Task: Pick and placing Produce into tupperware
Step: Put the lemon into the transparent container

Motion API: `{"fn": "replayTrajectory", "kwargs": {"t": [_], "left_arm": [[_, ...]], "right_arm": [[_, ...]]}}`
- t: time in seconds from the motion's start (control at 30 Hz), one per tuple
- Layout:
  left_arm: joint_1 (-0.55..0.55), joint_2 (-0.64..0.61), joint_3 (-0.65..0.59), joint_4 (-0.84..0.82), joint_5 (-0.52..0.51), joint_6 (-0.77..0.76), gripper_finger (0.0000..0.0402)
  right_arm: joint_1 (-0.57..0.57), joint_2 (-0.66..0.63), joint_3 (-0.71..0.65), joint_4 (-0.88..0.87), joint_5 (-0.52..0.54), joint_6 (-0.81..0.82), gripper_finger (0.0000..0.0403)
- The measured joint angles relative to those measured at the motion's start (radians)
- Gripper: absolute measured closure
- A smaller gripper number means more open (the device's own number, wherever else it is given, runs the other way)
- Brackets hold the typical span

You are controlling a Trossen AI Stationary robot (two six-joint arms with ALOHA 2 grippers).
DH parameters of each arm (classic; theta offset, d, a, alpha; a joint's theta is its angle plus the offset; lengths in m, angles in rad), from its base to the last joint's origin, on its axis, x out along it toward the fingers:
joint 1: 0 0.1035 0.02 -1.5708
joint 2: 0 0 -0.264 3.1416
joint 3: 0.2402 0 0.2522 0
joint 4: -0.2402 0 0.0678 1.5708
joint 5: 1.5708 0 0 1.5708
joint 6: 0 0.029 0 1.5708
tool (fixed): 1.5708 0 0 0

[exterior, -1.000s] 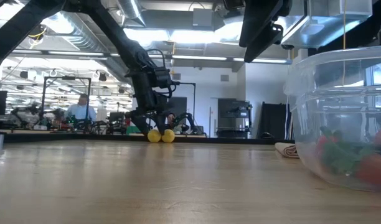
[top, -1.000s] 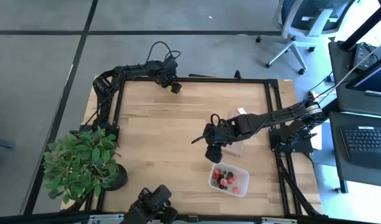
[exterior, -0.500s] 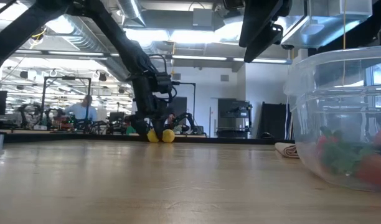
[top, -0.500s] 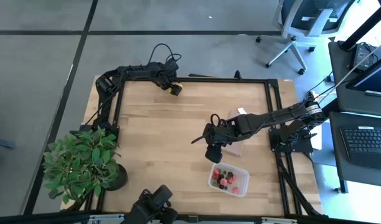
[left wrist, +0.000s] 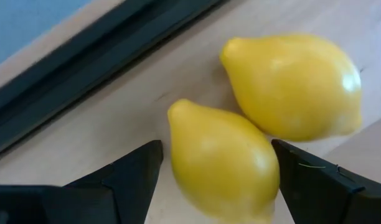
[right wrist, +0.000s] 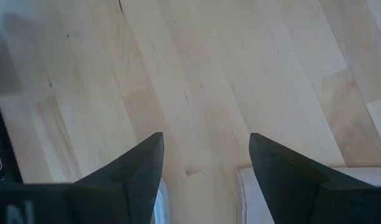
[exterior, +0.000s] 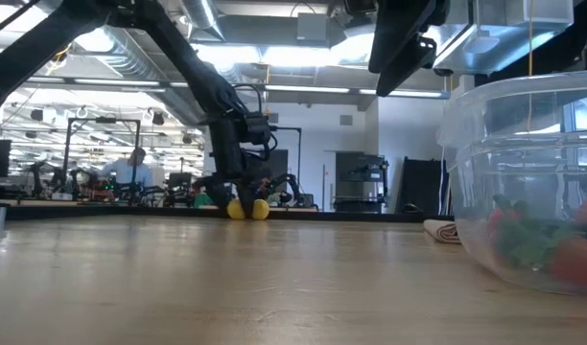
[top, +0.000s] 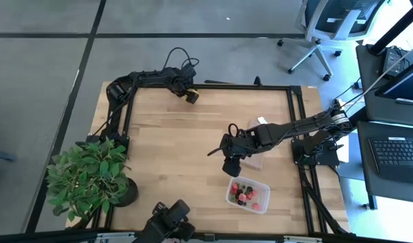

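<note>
Near lemon (left wrist: 225,165) lies between the left jaws, untouched

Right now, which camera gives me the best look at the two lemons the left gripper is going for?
The left wrist view: both lemons fill it, touching, the nearer one between the open left gripper fingers. The low view shows them small and far off; the high view gives only a yellow speck; the right wrist view shows none.
</note>
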Motion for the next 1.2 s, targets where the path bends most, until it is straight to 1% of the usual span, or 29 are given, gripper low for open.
{"fn": "replayTrajectory", "kwargs": {"t": [0.17, 0.27, 0.47, 0.57, 0.77, 0.97, 1.2], "left_arm": [[0.0, 0.003, 0.005, 0.027, -0.026, 0.002, 0.0132], [0.001, 0.003, 0.005, 0.027, -0.024, 0.004, 0.0149], [0.001, 0.003, 0.009, -0.027, -0.008, 0.013, 0.0177], [0.001, 0.002, 0.009, -0.033, -0.005, 0.013, 0.018], [-0.001, 0.001, 0.009, -0.061, 0.003, 0.033, 0.0172], [-0.017, -0.001, 0.009, -0.08, -0.001, 0.059, 0.0195], [-0.031, -0.001, 0.009, -0.093, -0.001, 0.062, 0.0193]], "right_arm": [[0.0, 0.0, 0.0, -0.005, 0.0, 0.0, 0.0165], [0.0, 0.0, 0.0, -0.005, 0.0, 0.0, 0.0165], [0.0, 0.0, 0.0, -0.006, 0.0, -0.004, 0.0165], [0.0, 0.0, 0.0, -0.006, 0.0, -0.004, 0.0165], [0.0, 0.0, 0.0, -0.007, 0.0, -0.004, 0.0165], [0.0, 0.0, 0.0, -0.007, 0.0, -0.007, 0.0165], [0.0, 0.0, 0.0, -0.007, 0.0, -0.02, 0.0165]]}}
